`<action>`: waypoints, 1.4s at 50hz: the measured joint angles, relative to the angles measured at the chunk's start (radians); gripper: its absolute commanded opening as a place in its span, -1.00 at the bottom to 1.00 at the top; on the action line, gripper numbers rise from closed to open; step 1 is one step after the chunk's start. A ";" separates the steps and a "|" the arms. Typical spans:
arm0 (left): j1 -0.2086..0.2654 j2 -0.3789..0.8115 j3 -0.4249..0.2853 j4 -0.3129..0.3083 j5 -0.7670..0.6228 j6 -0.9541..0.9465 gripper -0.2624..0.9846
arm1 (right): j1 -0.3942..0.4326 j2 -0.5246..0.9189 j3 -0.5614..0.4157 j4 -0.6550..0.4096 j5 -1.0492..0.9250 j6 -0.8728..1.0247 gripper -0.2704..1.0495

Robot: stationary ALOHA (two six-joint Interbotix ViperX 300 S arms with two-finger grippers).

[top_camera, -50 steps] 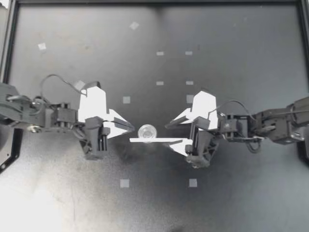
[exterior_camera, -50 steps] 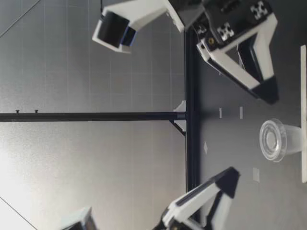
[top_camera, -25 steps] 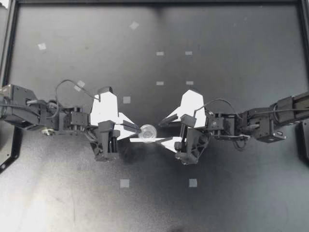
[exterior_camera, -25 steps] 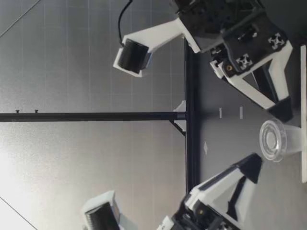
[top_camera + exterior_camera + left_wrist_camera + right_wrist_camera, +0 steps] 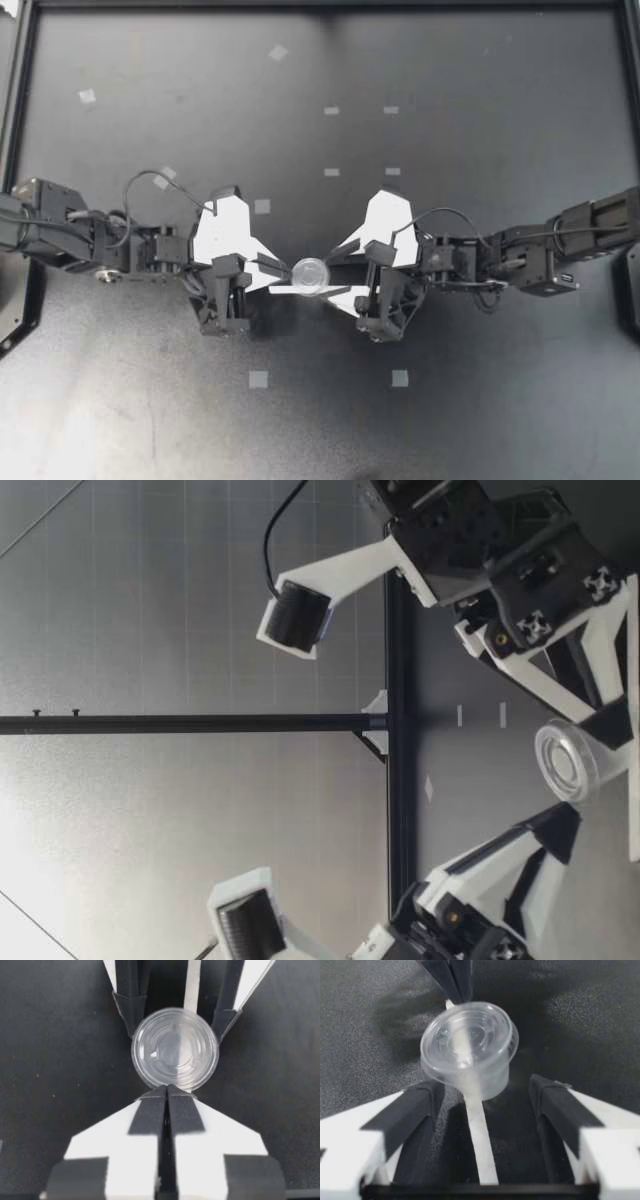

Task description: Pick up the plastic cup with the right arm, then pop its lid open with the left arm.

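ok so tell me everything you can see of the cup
The cup is small, round and of clear plastic, with a clear lid pressed on that has ringed ridges. It narrows toward its base and looks empty. It sits mid-table on a flat white strip, which shows through it, and it seems slightly tilted. The shut tips of the left gripper touch its side. The open fingers of the right gripper flank it; whether they touch it I cannot tell.

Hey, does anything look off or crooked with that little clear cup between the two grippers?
Yes. The clear lidded cup is tipped rather than standing flat. My left gripper, shut, presses against its side, and the cup leans away from my right gripper, which stands open around it. Nothing looks spilled.
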 measured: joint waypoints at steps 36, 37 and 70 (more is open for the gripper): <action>0.000 0.054 -0.028 0.000 -0.008 -0.002 -0.65 | -0.002 0.000 -0.028 -0.052 0.052 -0.003 0.32; 0.000 0.054 -0.028 0.000 -0.008 -0.002 -0.65 | -0.002 0.000 -0.031 -0.055 0.058 -0.002 0.30; -0.011 -0.064 -0.015 0.000 0.031 -0.052 -0.64 | -0.002 -0.018 -0.020 -0.067 0.074 -0.006 -0.08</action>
